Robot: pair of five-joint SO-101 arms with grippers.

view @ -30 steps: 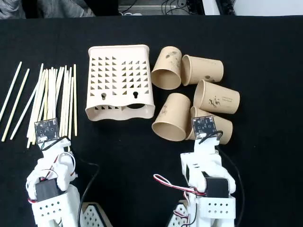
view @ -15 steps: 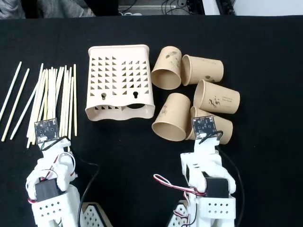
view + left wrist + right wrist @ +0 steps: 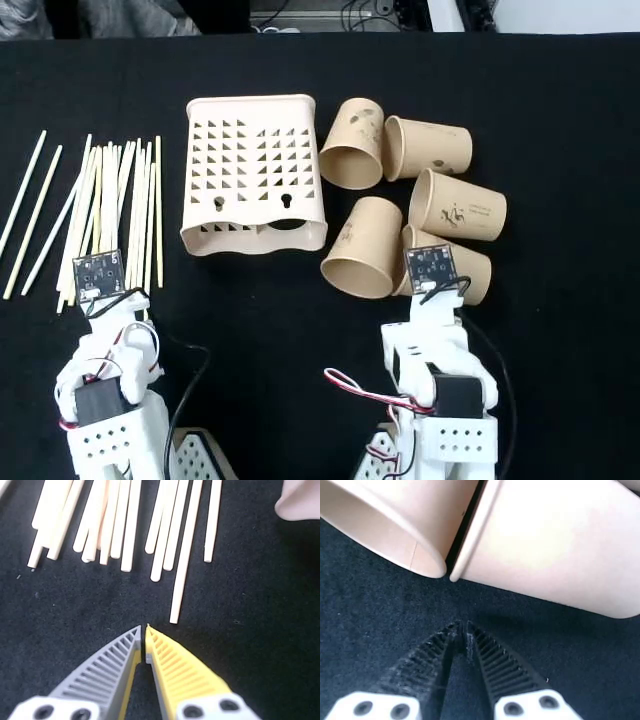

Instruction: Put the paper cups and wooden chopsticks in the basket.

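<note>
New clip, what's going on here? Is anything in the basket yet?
Nothing is being handled. The left pincer, shut and empty, sits just short of the wooden chopsticks spread on the black table. The right pincer, also shut and empty, faces two of the five paper cups, which lie on their sides. The basket lies between the two groups, with every cup and chopstick in view outside it.

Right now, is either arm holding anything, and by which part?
Nothing is held. Left gripper: jaws shut and empty, short of the chopsticks. Right gripper: jaws shut and empty, just short of the paper cups.
</note>
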